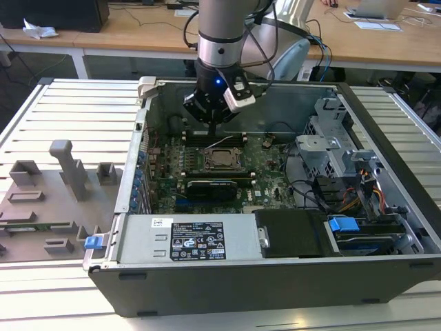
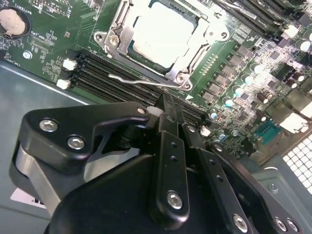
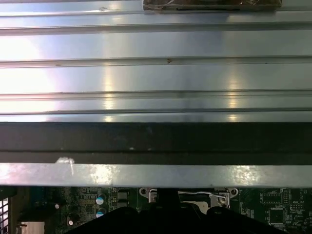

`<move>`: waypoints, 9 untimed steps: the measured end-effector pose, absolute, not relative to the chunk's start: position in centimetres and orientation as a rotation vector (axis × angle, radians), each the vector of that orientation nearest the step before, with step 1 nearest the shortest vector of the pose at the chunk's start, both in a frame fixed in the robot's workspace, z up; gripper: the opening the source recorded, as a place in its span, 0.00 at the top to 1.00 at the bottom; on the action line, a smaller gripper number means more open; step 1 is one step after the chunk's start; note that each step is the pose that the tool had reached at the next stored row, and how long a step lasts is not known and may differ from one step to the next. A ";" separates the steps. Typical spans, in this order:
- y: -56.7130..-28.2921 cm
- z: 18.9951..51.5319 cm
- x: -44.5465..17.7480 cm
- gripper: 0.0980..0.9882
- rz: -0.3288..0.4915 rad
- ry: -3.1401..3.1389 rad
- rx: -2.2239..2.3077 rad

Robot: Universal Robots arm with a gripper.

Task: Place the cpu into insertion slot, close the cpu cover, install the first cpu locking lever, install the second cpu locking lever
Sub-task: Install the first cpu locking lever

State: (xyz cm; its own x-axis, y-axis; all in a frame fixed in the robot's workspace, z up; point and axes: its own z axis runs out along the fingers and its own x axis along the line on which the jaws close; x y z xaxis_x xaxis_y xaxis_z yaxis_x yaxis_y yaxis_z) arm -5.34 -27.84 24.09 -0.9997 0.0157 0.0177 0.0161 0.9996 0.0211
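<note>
**Gripper poised over the lever, chip under its cover**

Here we are inside the open computer case: the gripper hangs low over the motherboard, fingers pressed together with nothing between them. In the exterior view the gripper sits just behind the socket area, tip pointing down. The cpu lies flat in the insertion slot, silver top facing up. The cpu cover is down around it, framing the chip. A thin wire locking lever stands raised at an angle from the socket's corner, its free end over the black memory slots. The fingertips are just beside that lever, above the memory slots; whether they touch it I cannot tell.
</note>
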 end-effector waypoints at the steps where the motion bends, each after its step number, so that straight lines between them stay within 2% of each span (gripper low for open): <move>1: -27.8 24.1 -5.3 0.99 -0.033 -3.124 -0.025; 9: -27.8 23.1 -4.9 0.99 -0.033 -3.124 -0.025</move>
